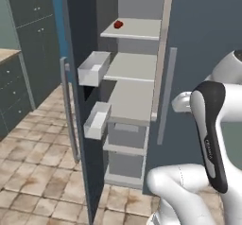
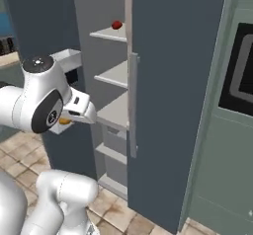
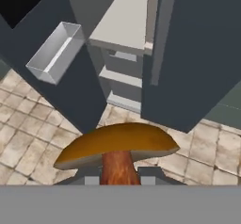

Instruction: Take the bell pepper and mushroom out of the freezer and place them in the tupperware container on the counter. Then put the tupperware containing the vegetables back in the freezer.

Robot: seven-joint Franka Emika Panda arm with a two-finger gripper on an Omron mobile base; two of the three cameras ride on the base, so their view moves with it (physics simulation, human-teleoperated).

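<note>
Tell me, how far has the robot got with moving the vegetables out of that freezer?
Early on. The freezer stands open. The mushroom is out of it, gripped by the stem in the gripper; in the right base view its orange shows at the hand. The bell pepper sits on the top shelf. Left to do: put both in the tupperware container, then return that to the freezer.
</note>
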